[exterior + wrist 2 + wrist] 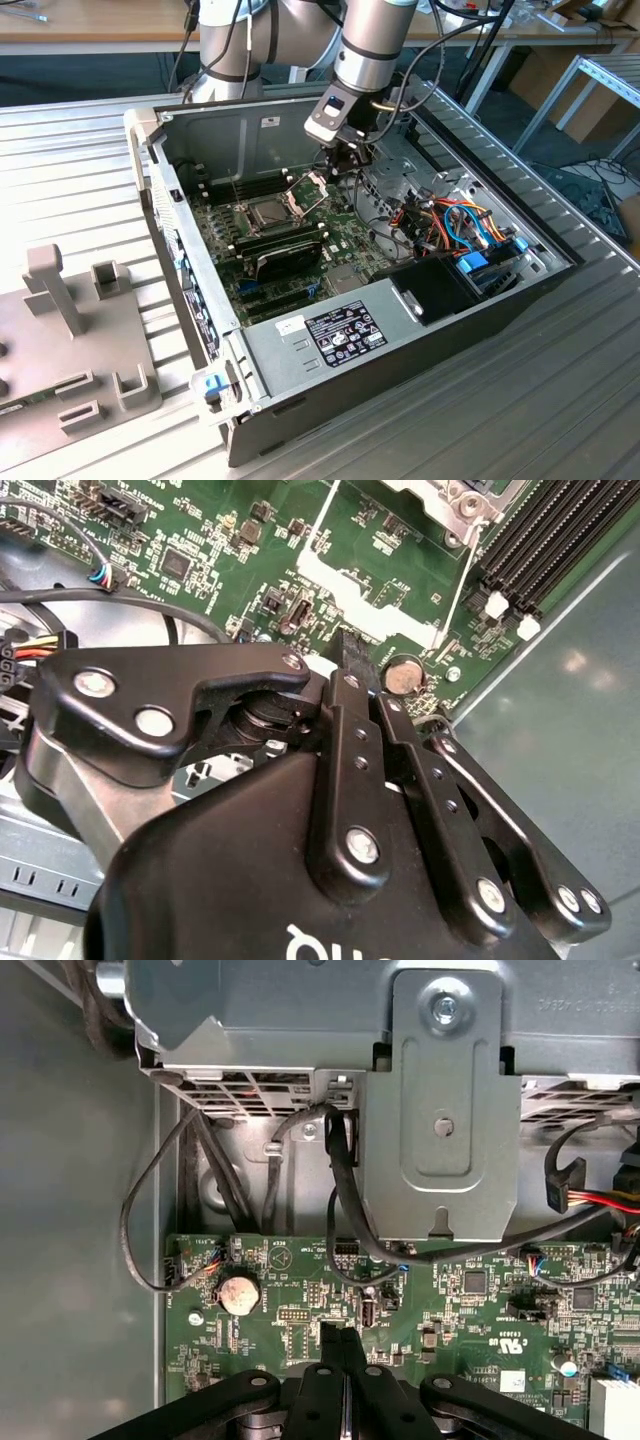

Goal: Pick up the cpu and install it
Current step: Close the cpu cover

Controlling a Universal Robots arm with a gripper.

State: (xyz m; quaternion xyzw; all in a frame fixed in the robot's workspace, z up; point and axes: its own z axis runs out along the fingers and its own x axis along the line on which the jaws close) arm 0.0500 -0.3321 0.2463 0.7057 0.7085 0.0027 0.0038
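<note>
While the gripper (346,170) is hanging low over the green motherboard (345,218) inside the open computer case (300,335), its two fingers are pressing flat against each other in both wrist views, with nothing showing between them. In the first wrist view, the closed tips (340,1338) are pointing down at bare board near the coin cell (239,1293). The cpu (268,212) is lying flat and square in the socket, apart from the gripper, toward the exterior view's left and a little nearer the camera. The raised socket frame (312,184) is standing between the two, just beside the fingers. Being square, the chip is offering no long axis. It looks seated, with the frame not yet lowered.
</note>
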